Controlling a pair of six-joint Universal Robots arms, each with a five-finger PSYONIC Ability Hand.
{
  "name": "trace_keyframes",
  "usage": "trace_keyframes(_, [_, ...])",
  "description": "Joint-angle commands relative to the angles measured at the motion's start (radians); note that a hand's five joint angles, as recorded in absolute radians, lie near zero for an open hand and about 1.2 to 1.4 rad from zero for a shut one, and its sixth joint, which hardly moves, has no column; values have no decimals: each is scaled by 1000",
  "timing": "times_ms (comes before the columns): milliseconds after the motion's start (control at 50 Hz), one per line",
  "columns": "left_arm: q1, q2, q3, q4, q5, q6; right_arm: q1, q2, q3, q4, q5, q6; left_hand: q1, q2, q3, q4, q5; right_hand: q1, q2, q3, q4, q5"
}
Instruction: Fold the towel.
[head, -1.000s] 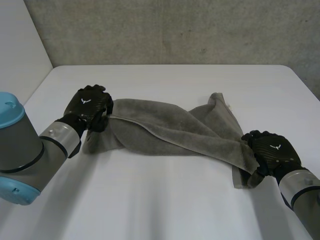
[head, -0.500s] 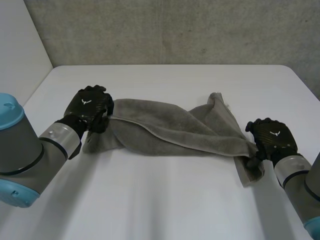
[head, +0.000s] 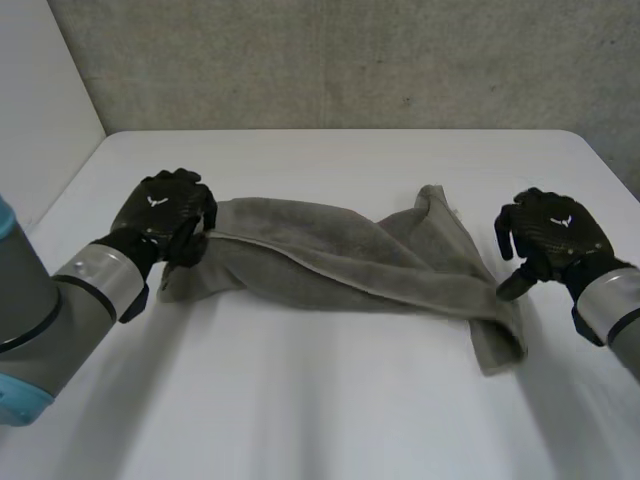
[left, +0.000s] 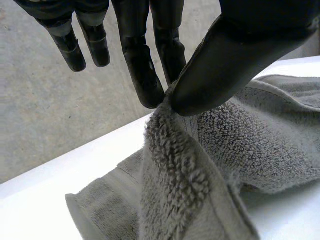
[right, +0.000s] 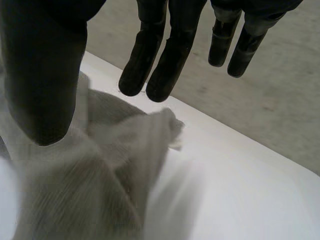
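A grey towel (head: 330, 260) lies crumpled and stretched across the white table (head: 320, 410), with folds twisted along its length. My left hand (head: 160, 210) is at the towel's left end. There its thumb (left: 230, 60) and a finger pinch a raised ridge of the cloth (left: 190, 165). My right hand (head: 548, 235) hovers at the towel's right end, its thumb tip just beside the cloth edge. Seen from the right wrist, the thumb (right: 42, 75) and the straight fingers (right: 165, 55) stand apart above the towel (right: 100, 175), with nothing between them.
A grey wall (head: 350, 60) runs behind the table's far edge, and a white side wall (head: 40, 90) stands at the left. Bare table lies in front of the towel and beyond it.
My right hand has risen from the towel's right end and moved back, leaving that end flat on the table. My left hand has shifted slightly left with its end.
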Motion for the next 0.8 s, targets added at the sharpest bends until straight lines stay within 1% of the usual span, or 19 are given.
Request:
trace_keyframes(20, [28, 73, -39, -20, 4, -1, -36, -20, -147, 387, -128, -46, 111, 71, -51, -59, 75, 39, 59, -43, -76, 1110])
trace_keyframes(60, [45, 96, -55, -43, 5, 1, -64, 14, -159, 445, -125, -146, 111, 71, -51, -59, 75, 39, 59, -43, -76, 1110])
trace_keyframes(80, [45, 96, -56, -43, 5, 1, -64, 14, -159, 445, -125, -146, 111, 71, -51, -59, 75, 39, 59, -43, -76, 1110])
trace_keyframes(100, [55, 105, -59, -57, 7, 1, -73, 17, -159, 454, -117, -199, 111, 71, -51, -59, 75, 39, 59, -43, -76, 1110])
trace_keyframes(140, [62, 111, -66, -69, 7, 1, -82, 20, -158, 462, -116, -226, 111, 71, -51, -59, 75, 39, 59, -43, -76, 1110])
trace_keyframes(240, [68, 123, -89, -78, 11, 4, -87, 26, -126, 434, -110, -163, 111, 71, -51, -59, 75, 39, 59, -43, -76, 1110])
trace_keyframes(260, [68, 123, -91, -78, 11, 4, -85, 26, -103, 404, -110, -136, 111, 71, -51, -59, 75, -231, -211, -43, -76, 841])
trace_keyframes(280, [66, 120, -91, -78, 11, 4, -82, 24, -71, 356, -110, -107, 111, 71, -51, -59, 75, -576, -556, -43, -76, 496])
trace_keyframes(300, [66, 120, -91, -78, 11, 4, -82, 24, -71, 356, -110, -106, 111, 71, -51, -59, 75, -580, -560, -43, -76, 492])
trace_keyframes(320, [65, 116, -91, -77, 11, 4, -79, 14, -39, 312, -107, -93, 111, 71, -51, -59, 75, -754, -734, -43, -76, 318])
trace_keyframes(340, [62, 114, -89, -75, 11, 4, -79, 14, -38, 311, -106, -93, 111, 71, -51, -59, 75, -756, -736, -43, -76, 316])
trace_keyframes(380, [57, 114, -83, -74, 11, 4, -78, 0, 20, 241, -91, -93, 111, 71, -51, -59, 75, -1054, -1034, -43, -76, 18])
trace_keyframes(460, [51, 110, -63, -72, 10, 2, -78, -2, 55, 210, -99, -89, 111, 71, -51, -59, 75, -1094, -1074, -43, -76, -22])
trace_keyframes(500, [48, 110, -56, -72, 10, 1, -78, 6, 69, 200, -102, -89, 111, 71, -51, -59, 75, -1183, -1163, -43, -76, -111])
trace_keyframes(700, [23, 96, -43, -71, 7, -1, -88, 21, 74, 155, -102, -83, 111, 71, -51, -59, 75, -1183, -1163, -43, -76, -111])
trace_keyframes(720, [23, 94, -45, -71, 7, -1, -91, 21, 77, 150, -114, -82, 111, 71, -51, -59, 75, -705, -685, -43, -76, 367])
trace_keyframes(740, [23, 94, -45, -71, 7, -1, -92, 21, 77, 150, -114, -82, 111, 71, -51, -59, 75, -700, -680, -43, -76, 372])
trace_keyframes(760, [23, 94, -46, -71, 7, -1, -90, 20, 84, 128, -125, -79, 111, 71, -51, -59, 75, 31, 51, -43, -76, 1103])
trace_keyframes(800, [25, 94, -48, -71, 7, -1, -90, 20, 84, 127, -125, -79, 111, 71, -51, -59, 75, 39, 59, -43, -76, 1110])
